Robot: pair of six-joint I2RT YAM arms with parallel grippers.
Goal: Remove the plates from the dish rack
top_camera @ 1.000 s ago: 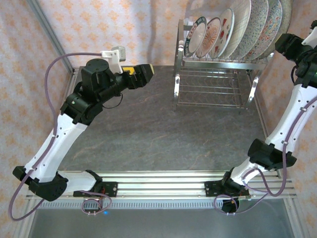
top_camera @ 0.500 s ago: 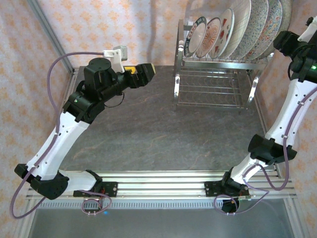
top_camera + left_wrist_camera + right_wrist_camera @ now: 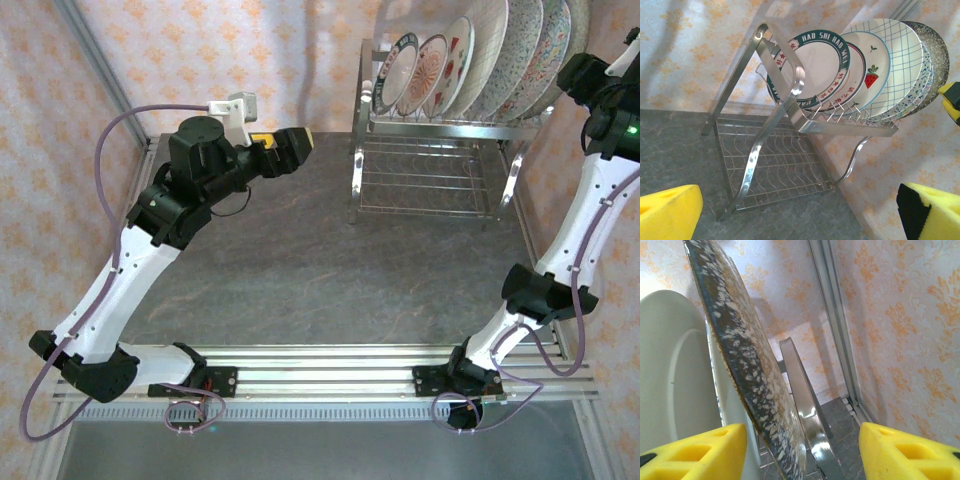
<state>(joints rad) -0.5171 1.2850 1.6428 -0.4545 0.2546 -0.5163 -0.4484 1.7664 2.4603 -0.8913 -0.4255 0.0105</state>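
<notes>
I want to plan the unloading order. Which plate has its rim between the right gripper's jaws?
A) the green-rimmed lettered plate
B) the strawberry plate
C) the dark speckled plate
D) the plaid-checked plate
C: in the right wrist view, the rim of the dark speckled plate runs down between the open jaws of the right gripper.

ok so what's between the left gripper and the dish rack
Just bare grey tabletop: in the top external view nothing sits between the left gripper and the dish rack, and the left wrist view shows the same.

Tops of the larger plates (image 3: 490, 60) off-frame in the top external view
</notes>
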